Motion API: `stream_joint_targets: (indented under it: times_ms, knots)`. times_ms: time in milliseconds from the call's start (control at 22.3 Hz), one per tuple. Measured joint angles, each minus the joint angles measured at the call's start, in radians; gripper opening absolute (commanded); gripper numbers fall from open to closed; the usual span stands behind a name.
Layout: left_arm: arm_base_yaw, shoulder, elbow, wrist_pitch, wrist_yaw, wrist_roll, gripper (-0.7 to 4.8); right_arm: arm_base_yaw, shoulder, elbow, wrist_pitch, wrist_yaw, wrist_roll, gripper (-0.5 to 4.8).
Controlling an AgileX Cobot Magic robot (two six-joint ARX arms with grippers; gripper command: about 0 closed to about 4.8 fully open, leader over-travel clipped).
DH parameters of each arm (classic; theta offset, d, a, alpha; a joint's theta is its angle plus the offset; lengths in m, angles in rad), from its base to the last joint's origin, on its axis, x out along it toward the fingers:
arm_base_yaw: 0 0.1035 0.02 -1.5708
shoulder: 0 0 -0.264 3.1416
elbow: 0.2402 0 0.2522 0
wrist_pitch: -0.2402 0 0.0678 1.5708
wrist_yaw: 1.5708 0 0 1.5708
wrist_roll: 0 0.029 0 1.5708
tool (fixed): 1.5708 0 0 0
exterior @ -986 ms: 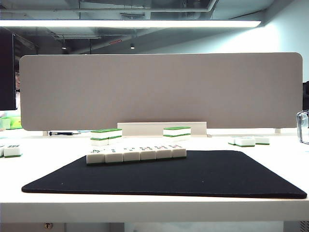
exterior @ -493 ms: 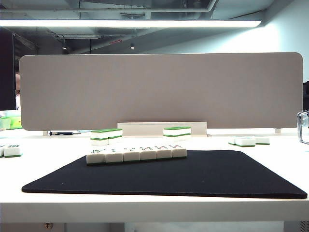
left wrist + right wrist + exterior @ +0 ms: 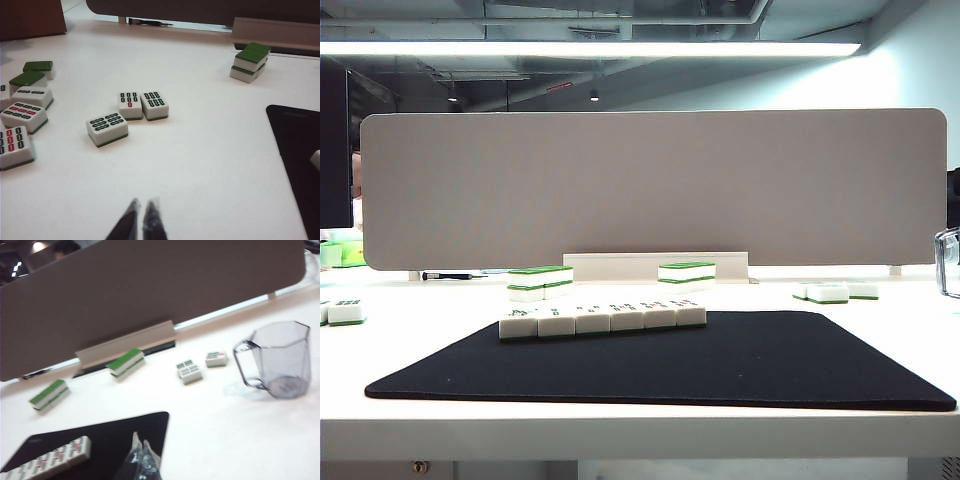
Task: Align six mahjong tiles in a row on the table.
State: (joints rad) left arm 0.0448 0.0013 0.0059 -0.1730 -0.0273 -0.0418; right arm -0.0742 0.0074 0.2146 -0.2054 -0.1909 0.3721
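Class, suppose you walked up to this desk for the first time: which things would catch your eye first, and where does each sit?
First, the row of six mahjong tiles, lying side by side along the back edge of the black mat on the white table. Next, the clear plastic measuring cup at the table's right end. Both grippers are shut and hold nothing: the left gripper hovers near loose tiles on the left, the right gripper by the mat's right corner.

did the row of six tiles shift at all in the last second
No. In the exterior view the row of six mahjong tiles sits at the same spot along the back edge of the black mat as before.
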Motion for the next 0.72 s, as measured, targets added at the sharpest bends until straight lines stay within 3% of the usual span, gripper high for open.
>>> stream_joint_targets:
  times_ms: [717]
  knots:
    - [0.000, 0.000, 0.000, 0.000, 0.000, 0.000, 0.21, 0.042, 0.000, -0.209, 0.069, 0.230, -0.003, -0.01]
